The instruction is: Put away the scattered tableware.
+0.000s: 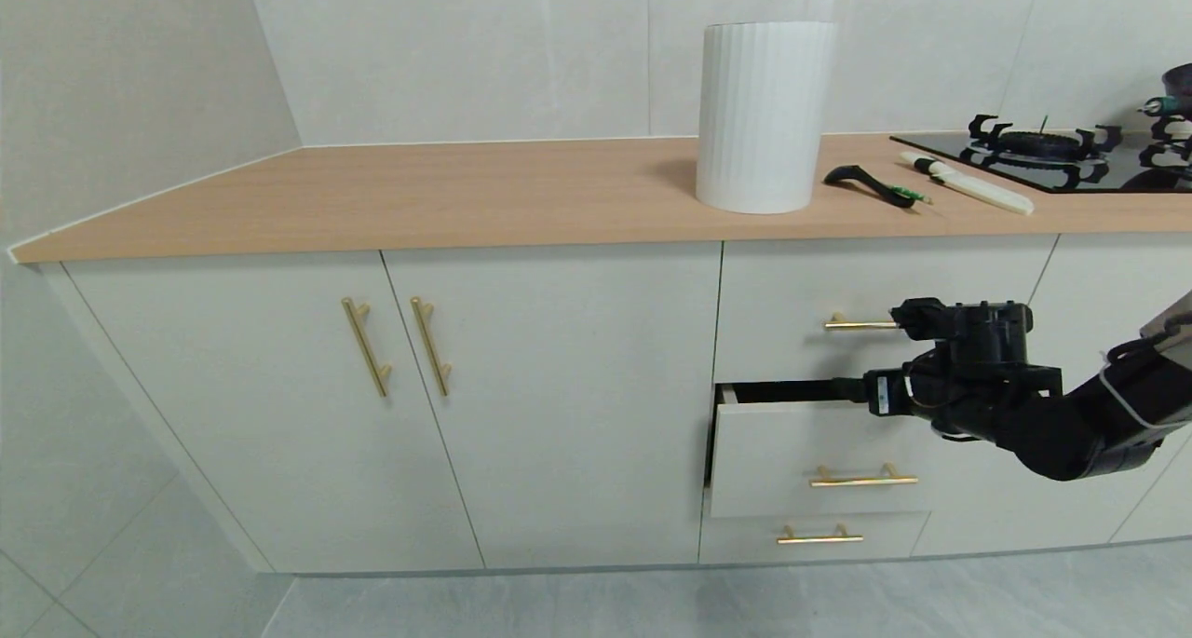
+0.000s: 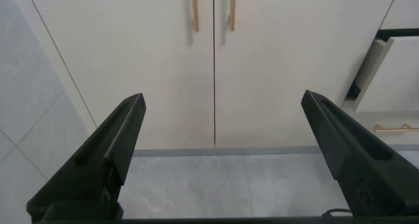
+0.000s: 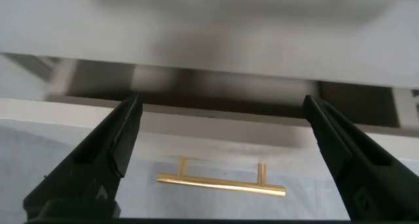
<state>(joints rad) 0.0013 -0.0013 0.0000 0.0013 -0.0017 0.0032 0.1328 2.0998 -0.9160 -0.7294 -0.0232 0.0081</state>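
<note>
The light wood countertop (image 1: pixel 466 191) runs the full width of the kitchen over a row of white cabinet fronts (image 1: pixel 559 405) with brass bar handles. On the right is a stack of 3 drawers. The white middle drawer (image 1: pixel 792 452) stands part-way out, with a dark gap above its front, while the other 2 are closed.

On the counter stands a tall white ribbed cylinder (image 1: pixel 764 116), and a black glass gas hob (image 1: pixel 1043 154) lies at the far right. Between them lie the 2 scattered pieces: a long white knife-like utensil (image 1: pixel 973 183) at the hob's edge, and just beside it a small black-handled tool with a green tip (image 1: pixel 871 183). Both rest on the wood, well above the drawer.

The step in hand looks like preparing the storage place, since the drawer seems too little open to take either piece. The next move probably calls for drawing it further out, then lifting an arm to the counter.

The right gripper (image 3: pixel 222 101) hovers at the drawer's top edge with its jaws spread wide, holding nothing. Whether a finger touches the front I cannot tell. The left gripper (image 2: pixel 222 96) hangs low before the 2 cabinet doors, also spread wide and holding nothing.
</note>
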